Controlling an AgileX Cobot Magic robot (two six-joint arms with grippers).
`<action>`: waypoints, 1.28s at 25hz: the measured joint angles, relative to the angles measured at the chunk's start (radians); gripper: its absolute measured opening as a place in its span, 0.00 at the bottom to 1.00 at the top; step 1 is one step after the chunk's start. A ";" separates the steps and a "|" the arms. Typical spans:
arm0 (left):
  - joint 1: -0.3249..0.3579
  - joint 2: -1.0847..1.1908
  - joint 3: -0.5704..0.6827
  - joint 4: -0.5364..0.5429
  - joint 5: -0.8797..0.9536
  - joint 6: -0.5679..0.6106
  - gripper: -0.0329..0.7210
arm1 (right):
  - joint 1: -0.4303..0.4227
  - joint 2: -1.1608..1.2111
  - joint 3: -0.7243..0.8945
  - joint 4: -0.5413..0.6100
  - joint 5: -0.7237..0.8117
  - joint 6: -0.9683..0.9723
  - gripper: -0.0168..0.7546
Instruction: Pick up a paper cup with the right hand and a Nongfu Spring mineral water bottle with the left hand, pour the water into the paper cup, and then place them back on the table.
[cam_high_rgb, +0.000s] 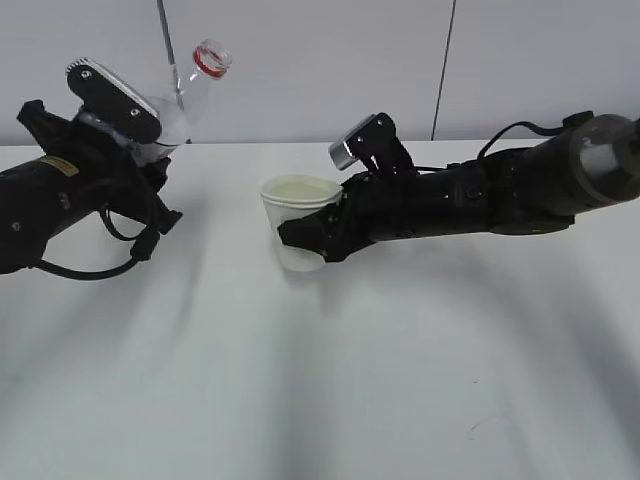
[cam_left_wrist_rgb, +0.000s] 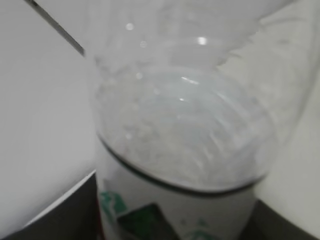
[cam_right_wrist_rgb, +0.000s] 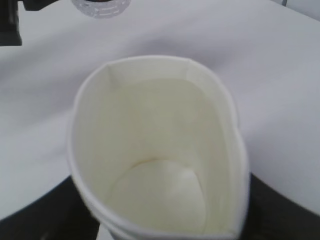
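Paper cup pinched by the jaws of the right hand, upright near mid-counter, its rim squeezed out of round in the right wrist view. Looked dry inside, pale bottom bare. Nongfu Spring mineral water bottle gripped low by the left hand, raised well to the left of the cup and tilted, open mouth and red neck ring toward it. Jaws there hidden behind the arm, though evidently closed on the bottle, since it hung clear of the counter. Water seen inside the bottle in the left wrist view.

Judged as the approach to pouring. Best done by bringing the mouth over the cup's opening before tipping further, tilting slowly, holding the cup level, and squeezing no harder lest the soft wall buckle and spill.
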 joint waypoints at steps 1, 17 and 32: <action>0.000 0.000 0.000 0.000 0.000 -0.026 0.54 | 0.000 0.000 0.000 0.011 0.002 0.000 0.63; 0.000 0.043 0.000 0.026 -0.011 -0.296 0.54 | 0.000 0.001 0.000 0.177 0.097 -0.150 0.63; 0.000 0.061 0.000 0.032 -0.059 -0.369 0.54 | -0.076 0.002 0.000 0.289 0.135 -0.208 0.63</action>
